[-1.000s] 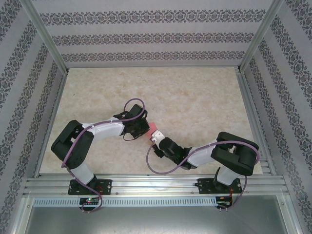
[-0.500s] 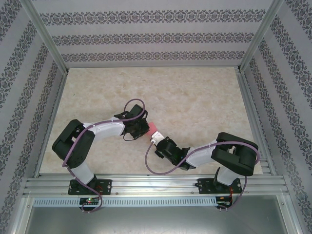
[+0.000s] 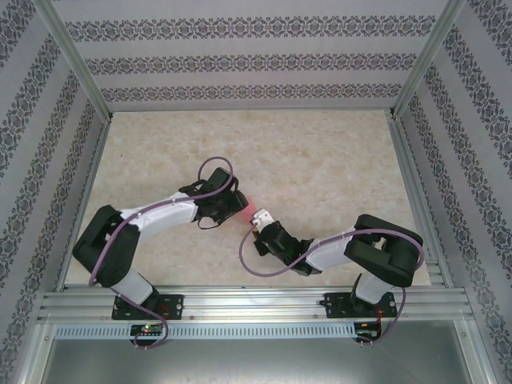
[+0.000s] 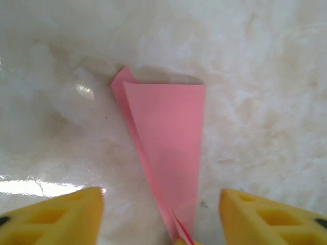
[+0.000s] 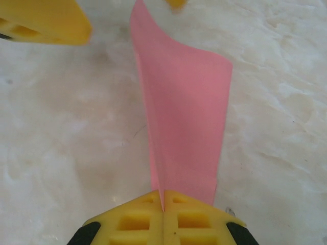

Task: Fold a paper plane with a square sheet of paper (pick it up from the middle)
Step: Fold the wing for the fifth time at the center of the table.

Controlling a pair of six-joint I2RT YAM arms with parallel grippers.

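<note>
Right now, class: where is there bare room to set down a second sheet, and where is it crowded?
Bare: the table along the back wall, and its far right by the rail. Crowded: the middle, where the left end effector and right end effector meet at the pink paper.

From the left wrist, the paper plane point(image 4: 168, 138) narrows to a point that runs off the bottom edge, so its tip cannot be made out. The left gripper point(image 4: 161, 196) shows no more than two yellow finger ends, both cut by that same edge. From the right wrist, the near end of the plane is swallowed between the pressed-together fingers of the right gripper point(image 5: 163, 198), and its far tip leaves the frame at the top. A blurred yellow finger point(image 5: 43, 20) is clipped by the top left corner, and a yellow scrap point(image 5: 176, 2) at the top edge is too small to identify. From above, the plane is a small pink patch between the two wrists. Its shape and folds are too small to tell.
</note>
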